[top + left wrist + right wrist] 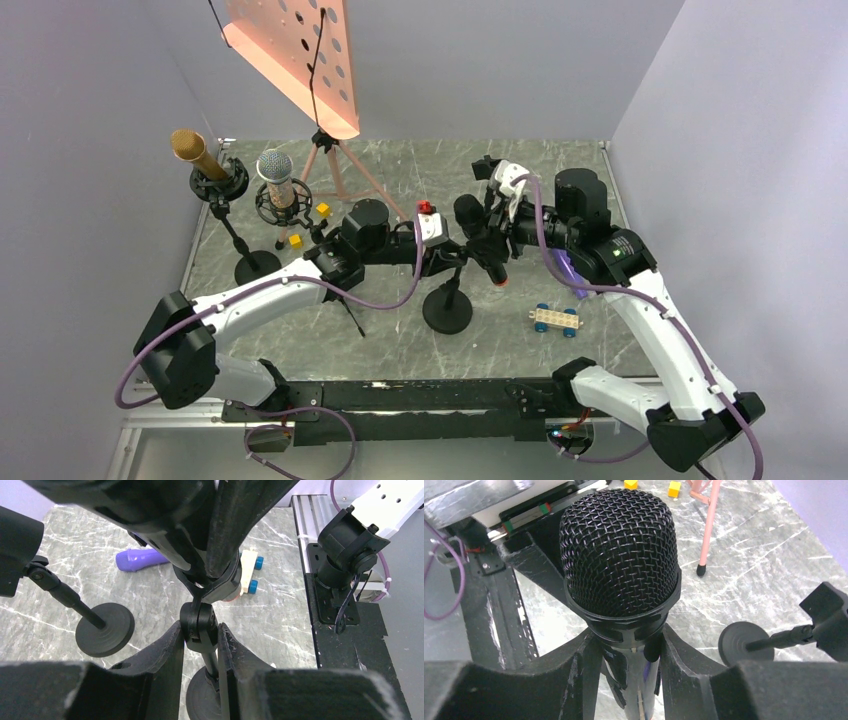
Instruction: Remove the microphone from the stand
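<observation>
The left end effector grips the stand joint; the right end effector clamps the microphone.

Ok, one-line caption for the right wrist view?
Right tool grips the black microphone just below its mesh head.

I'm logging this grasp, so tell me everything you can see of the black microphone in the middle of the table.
The black microphone has a rounded wire-mesh head, a ribbed collar beneath it and a dark, smooth-looking body. It sits atop the round-based stand, head raised. The right gripper has its jaws shut on the body just below the collar. The lower end is orange-red.
</observation>
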